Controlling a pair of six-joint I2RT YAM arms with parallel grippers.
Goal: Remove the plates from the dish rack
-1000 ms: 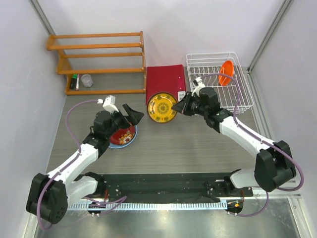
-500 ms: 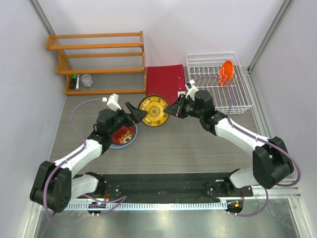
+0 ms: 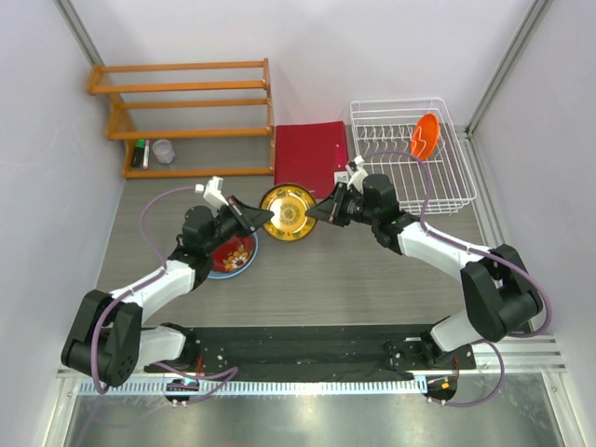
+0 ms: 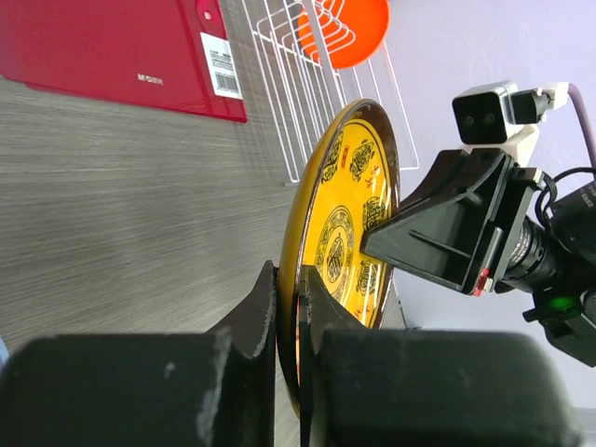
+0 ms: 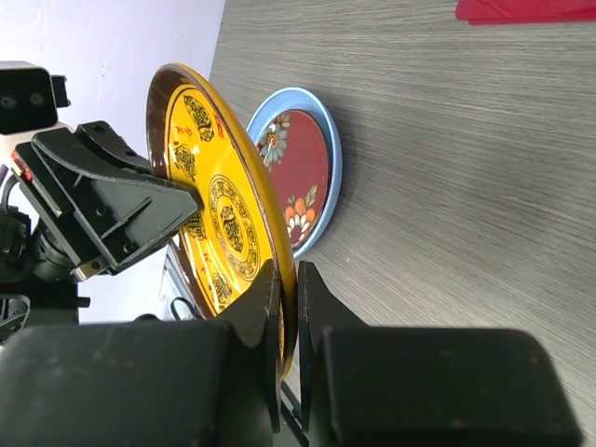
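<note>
I hold the yellow plate off the surface, to the left of the dish rack and clear of its wires. My right pincer is clamped on the rim nearer the rack. My left pincer is clamped on the opposite rim, its fingers tight against both faces. The orange plate stands upright in the rack's far right corner. Farther left of the rack than the yellow plate, the red floral plate lies flat on the light blue plate. A red folder lies just beside the rack's left side.
</note>
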